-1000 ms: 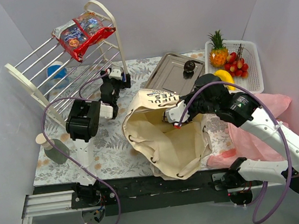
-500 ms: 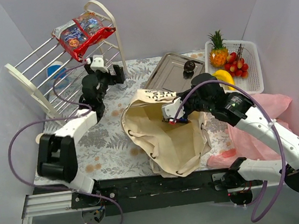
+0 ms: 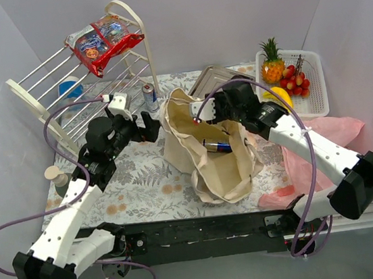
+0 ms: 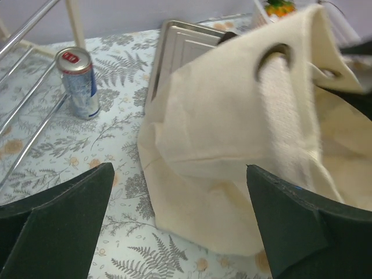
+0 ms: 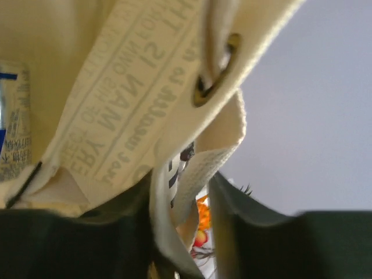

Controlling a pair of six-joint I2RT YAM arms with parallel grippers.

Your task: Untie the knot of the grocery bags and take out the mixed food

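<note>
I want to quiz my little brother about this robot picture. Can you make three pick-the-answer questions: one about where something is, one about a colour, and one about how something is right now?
1. Where are the shiny snack packets?
A) in the white basket
B) on top of the rack
C) inside the canvas tote

2. What colour is the crinkly plastic bag on the right?
A) green
B) black
C) pink

3. How is the left gripper?
A) open, holding nothing
B) shut on a can
C) shut on the banana

Answers:
1 B, because the packets lie across the rack's top bars in the top view.
2 C, because the plastic shows pink at the table's right side.
3 A, because the left wrist view shows it spread wide with nothing pinched.
</note>
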